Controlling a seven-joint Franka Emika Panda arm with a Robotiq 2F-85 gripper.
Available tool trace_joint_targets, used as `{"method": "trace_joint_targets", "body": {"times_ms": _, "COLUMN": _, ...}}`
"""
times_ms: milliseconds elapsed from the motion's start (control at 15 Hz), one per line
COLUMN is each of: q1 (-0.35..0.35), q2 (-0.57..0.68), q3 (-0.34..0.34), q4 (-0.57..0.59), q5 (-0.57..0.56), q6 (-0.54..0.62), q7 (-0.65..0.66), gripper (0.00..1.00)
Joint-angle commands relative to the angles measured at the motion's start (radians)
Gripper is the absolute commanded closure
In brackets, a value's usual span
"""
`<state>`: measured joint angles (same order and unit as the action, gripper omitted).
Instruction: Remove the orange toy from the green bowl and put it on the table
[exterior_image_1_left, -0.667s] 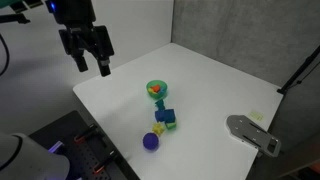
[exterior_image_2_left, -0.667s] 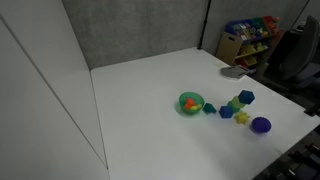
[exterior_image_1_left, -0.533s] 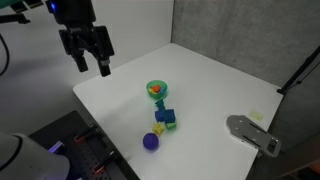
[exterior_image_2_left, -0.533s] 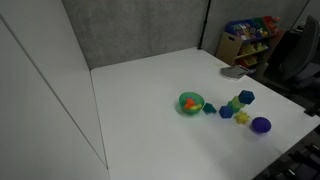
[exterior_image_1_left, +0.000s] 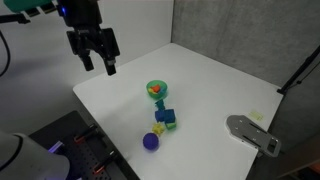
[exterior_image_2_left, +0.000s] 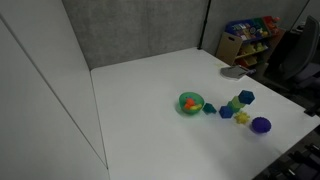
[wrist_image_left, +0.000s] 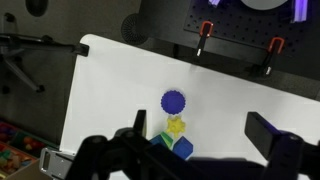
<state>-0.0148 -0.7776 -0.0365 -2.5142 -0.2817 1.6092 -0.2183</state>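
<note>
The orange toy (exterior_image_1_left: 155, 92) lies inside the green bowl (exterior_image_1_left: 158, 89) near the middle of the white table (exterior_image_1_left: 210, 90); both also show in an exterior view, the toy (exterior_image_2_left: 189, 103) in the bowl (exterior_image_2_left: 190, 103) on the table (exterior_image_2_left: 150, 100). My gripper (exterior_image_1_left: 98, 64) hangs open and empty well above the table, apart from the bowl. In the wrist view the open jaws (wrist_image_left: 200, 135) frame the table; the bowl and orange toy are hidden there.
A green-blue block (exterior_image_1_left: 165, 116), a small yellow piece (exterior_image_1_left: 158, 127) and a purple ball (exterior_image_1_left: 151, 141) lie in a line in front of the bowl. A grey flat object (exterior_image_1_left: 252, 133) sits at the table's edge. Toy shelves (exterior_image_2_left: 248, 38) stand behind.
My gripper has moved a little to the right, toward the table, and turned slightly. The toys and bowl have not moved.
</note>
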Motion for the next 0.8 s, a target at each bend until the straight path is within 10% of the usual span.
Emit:
{"method": "trace_joint_targets", "body": {"times_ms": 0, "q1": 0.028, "q2": 0.114, "q3": -0.007, "q4": 0.055, "q5": 0.032, "q6": 0.064, "q7": 0.041, "gripper": 0.00}}
{"method": "trace_joint_targets", "body": {"times_ms": 733, "q1": 0.055, "q2": 0.513, "q3": 0.035, "q4": 0.226, "q5": 0.173, "q6": 0.328, "q7": 0.117, "gripper": 0.00}}
